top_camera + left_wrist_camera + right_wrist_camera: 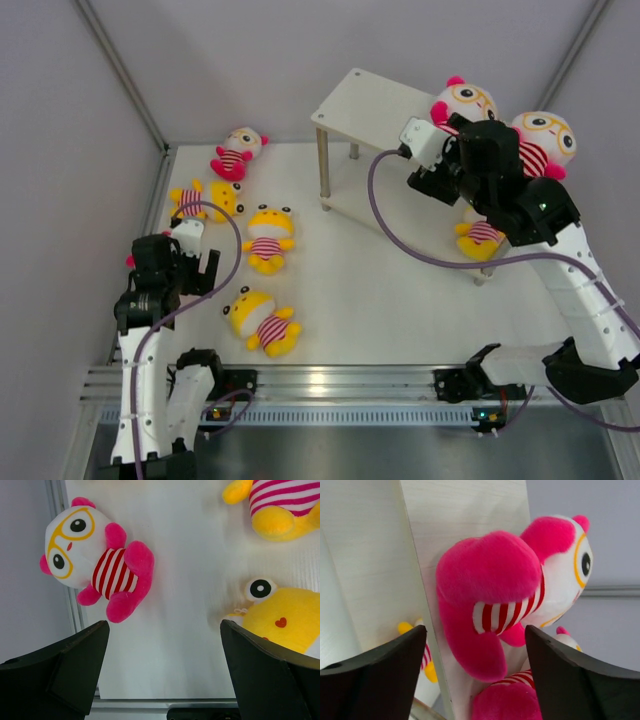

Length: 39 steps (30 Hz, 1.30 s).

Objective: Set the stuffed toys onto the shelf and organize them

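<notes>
The white shelf (370, 105) stands at the back right. Two pink stuffed toys (462, 103) (545, 138) sit on its top board, and a yellow one (480, 238) lies on the lower board. My right gripper (428, 178) hovers at the top board's front edge, open. In the right wrist view its fingers (476, 630) flank the nearer pink toy (495, 595) without pinching it. My left gripper (190, 262) is open and empty over the table's left side (164, 625), just short of a pink toy (95, 562) lying by the edge.
On the table lie a pink toy (237, 152) at the back left and three yellow ones (205, 198) (269, 238) (262, 320). A metal rail (330, 382) runs along the near edge. Grey walls close in the left and back.
</notes>
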Available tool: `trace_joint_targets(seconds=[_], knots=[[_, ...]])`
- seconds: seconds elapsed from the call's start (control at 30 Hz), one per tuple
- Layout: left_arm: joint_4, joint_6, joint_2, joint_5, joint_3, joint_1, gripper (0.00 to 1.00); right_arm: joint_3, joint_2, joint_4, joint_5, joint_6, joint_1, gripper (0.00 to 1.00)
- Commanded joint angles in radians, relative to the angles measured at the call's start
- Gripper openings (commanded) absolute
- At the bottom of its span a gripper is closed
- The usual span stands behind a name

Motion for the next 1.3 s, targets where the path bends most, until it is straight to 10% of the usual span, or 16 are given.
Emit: trace_joint_targets(seconds=[0.0,0.07,0.6,1.27], knots=[[0.007,0.021,0.014,0.045,0.031,0.006,0.99,0.008,-0.069,0.165,-0.033,0.025,0.019,0.86],[0.008,0.041,0.041,0.055,0.037,0.006,0.99,0.011,-0.09,0.211,-0.009,0.042,0.048,0.99],[0.152,0.089,0.738,-0.33,0.371,0.034,0.99,-0.212,-0.191,0.531,0.069,0.036,0.4,0.99],[0.166,0.141,0.883,0.226,0.296,0.442,0.99,-0.262,-0.043,0.558,0.045,0.021,0.475,0.99]])
